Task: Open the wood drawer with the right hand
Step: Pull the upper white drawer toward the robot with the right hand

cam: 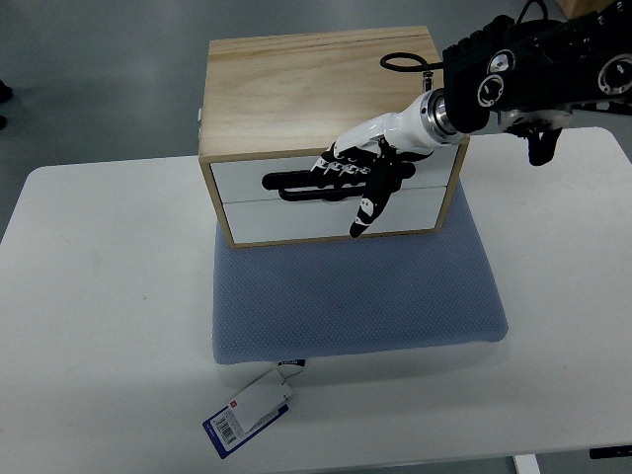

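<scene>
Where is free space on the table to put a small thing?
The table is bare left of the blue cushion and right of it. In front, a tag lies. The right hand crowds the drawer box front.

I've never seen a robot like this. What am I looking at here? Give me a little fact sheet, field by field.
setting: white table
box: light wooden cabinet with two white drawer fronts, both appear closed
underneath: blue padded cushion with a paper tag
working hand: right hand, black and white, fingers extended across the upper drawer front
handle: dark slot in the upper drawer; fingertips lie at it
left hand: not in view
stage: drawer not yet pulled out
</scene>
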